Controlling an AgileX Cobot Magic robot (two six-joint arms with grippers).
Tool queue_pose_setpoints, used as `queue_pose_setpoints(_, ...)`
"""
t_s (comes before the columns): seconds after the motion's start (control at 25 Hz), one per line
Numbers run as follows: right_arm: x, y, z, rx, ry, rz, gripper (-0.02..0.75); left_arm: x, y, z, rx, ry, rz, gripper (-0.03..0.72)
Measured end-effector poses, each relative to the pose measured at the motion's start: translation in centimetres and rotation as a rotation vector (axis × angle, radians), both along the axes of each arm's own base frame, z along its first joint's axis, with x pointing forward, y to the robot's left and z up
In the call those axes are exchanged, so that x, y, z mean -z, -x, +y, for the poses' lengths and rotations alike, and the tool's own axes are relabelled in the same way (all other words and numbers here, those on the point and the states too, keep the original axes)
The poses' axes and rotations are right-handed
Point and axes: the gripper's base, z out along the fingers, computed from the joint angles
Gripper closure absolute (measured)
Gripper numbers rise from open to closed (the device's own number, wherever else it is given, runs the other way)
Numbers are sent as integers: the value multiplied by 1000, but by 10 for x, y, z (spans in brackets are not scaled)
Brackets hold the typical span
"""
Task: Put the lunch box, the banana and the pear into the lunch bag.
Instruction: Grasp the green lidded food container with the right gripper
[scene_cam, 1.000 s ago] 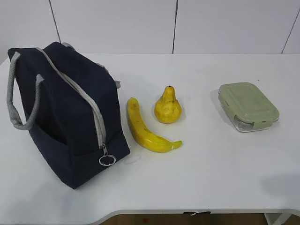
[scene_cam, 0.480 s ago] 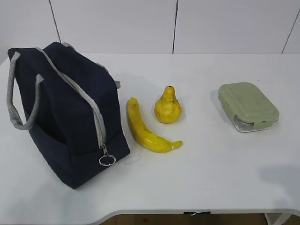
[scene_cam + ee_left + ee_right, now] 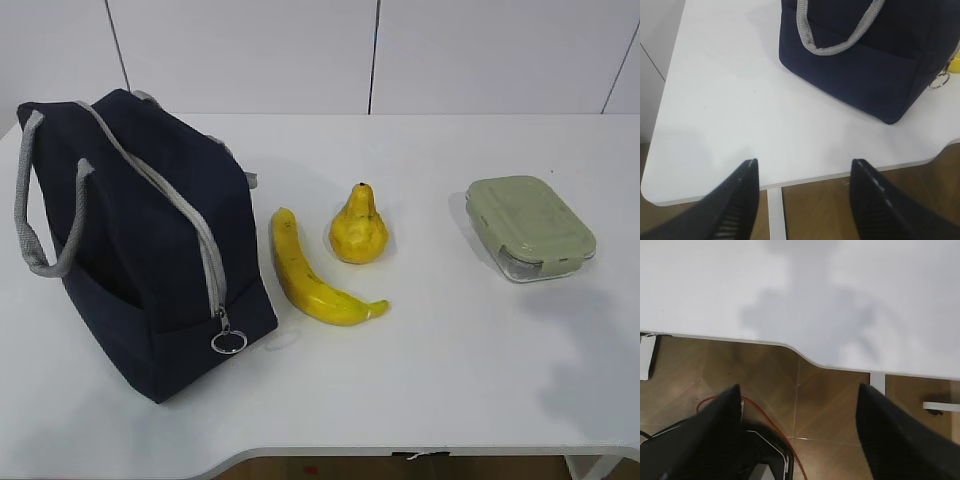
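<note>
On the tabletop (image 3: 420, 370) the zipped lunch bag (image 3: 150, 250) sits at nine o'clock, banana (image 3: 310, 280) and pear (image 3: 359, 228) centre, lunch box (image 3: 528, 226) at three. We judge the box rigid: grip its sides. Left tool (image 3: 802, 200) and right tool (image 3: 797, 435) gape, empty.

White table (image 3: 450, 400) with a rounded front edge, seen from the front at a slant. Resting directly on it, left to right: the navy lunch bag (image 3: 150, 250), upright with its zipper closed; the banana (image 3: 310, 275), lying just beside the bag; the pear (image 3: 359, 228), standing upright near the banana; the lunch box (image 3: 528, 226), lid on, well apart at right.
</note>
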Motion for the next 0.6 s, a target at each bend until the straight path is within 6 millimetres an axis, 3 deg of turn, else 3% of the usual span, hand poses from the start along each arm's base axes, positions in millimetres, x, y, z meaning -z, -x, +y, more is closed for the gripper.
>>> queue_pose_setpoints(0.32, -29, -44, 2, -6, -44, 45, 169, 0, 0, 0, 0, 0, 0, 254)
queue_pose_setpoints(0.6, -46, -103, 1, -26, -27, 70, 169, 0, 0, 0, 0, 0, 0, 254)
